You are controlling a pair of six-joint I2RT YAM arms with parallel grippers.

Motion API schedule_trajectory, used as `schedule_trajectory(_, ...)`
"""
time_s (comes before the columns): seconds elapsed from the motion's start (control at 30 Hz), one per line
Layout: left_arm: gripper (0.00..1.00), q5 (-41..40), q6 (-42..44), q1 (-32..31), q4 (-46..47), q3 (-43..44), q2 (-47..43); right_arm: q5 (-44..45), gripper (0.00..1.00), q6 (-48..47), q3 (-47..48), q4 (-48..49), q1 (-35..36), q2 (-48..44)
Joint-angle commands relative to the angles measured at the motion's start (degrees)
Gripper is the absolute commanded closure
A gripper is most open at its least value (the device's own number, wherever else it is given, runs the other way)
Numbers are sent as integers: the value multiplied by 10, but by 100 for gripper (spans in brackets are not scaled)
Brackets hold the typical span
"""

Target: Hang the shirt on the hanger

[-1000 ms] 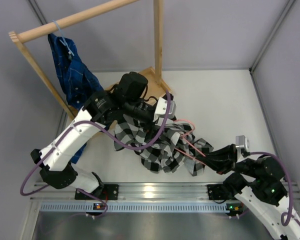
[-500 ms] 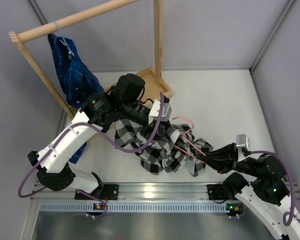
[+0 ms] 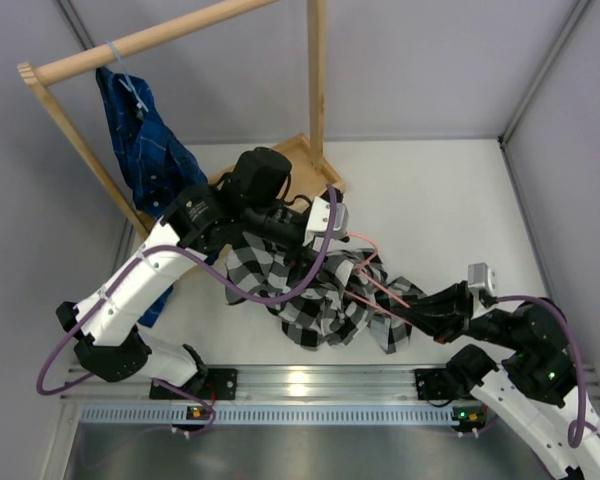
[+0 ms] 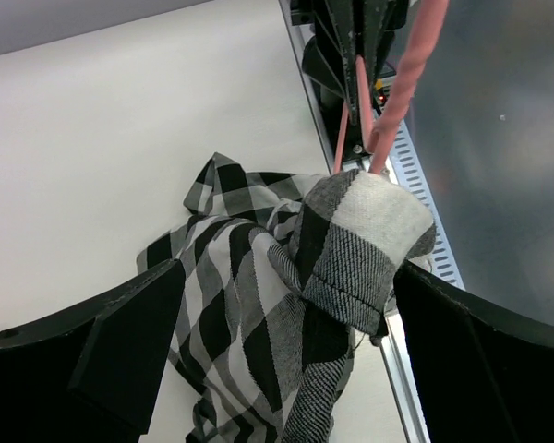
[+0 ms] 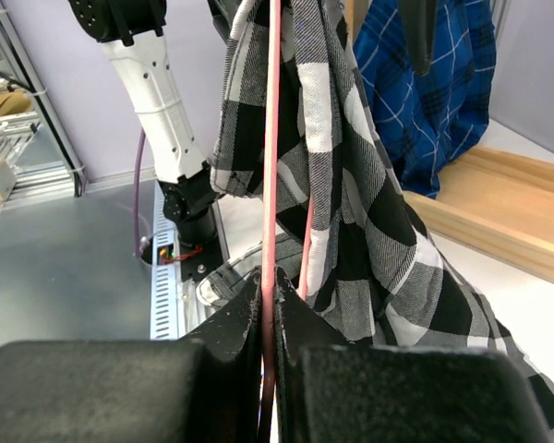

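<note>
One pair of jaws clamped on the hanger (image 5: 270,185), the other spread above the shirt (image 3: 315,300)

In the overhead view the shirt is seen hanging bunched from the raised hanger over the white table (image 3: 440,190), just toward 6 o'clock from the middle. The hanger's pink wire emerges from the folds and runs out toward 4 o'clock, where it is gripped by the right gripper (image 3: 416,312). In the right wrist view its fingers are pressed together on the wire, and checked cloth is draped over the wire above them. The left gripper (image 4: 286,270) is held over the 12 o'clock side of the bunched cloth, with its fingers set wide apart. A raised fold of the shirt is seen between them; whether it is touched by either finger cannot be told. At 10 o'clock a dark blue plaid shirt (image 3: 145,140) is hung on a pale blue hanger (image 3: 120,62) from a wooden rack (image 3: 160,38).
</note>
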Motion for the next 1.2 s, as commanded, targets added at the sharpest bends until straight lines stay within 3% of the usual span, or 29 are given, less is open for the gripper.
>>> schedule_trajectory(0.0, 2, -47, -11, -3, 34, 21, -4, -10, 100, -13, 20, 55, -1, -14)
schedule_trajectory(0.33, 2, 31, -6, -3, 34, 14, -46, 17, 100, -32, 23, 10, -1, -24)
schedule_trajectory(0.6, 2, 29, -12, -3, 34, 11, -41, 25, 100, -29, 22, 10, -1, -21)
schedule_trajectory(0.8, 17, 28, -2, -3, 35, 1, -27, 24, 100, -27, 20, 7, 0, -16)
schedule_trajectory(1.0, 26, 43, -2, -3, 34, 23, -13, 25, 100, -27, 21, 8, -1, -6)
schedule_trajectory(1.17, 42, 57, 3, -3, 34, 17, -17, 19, 100, -21, 19, 19, 0, 0)
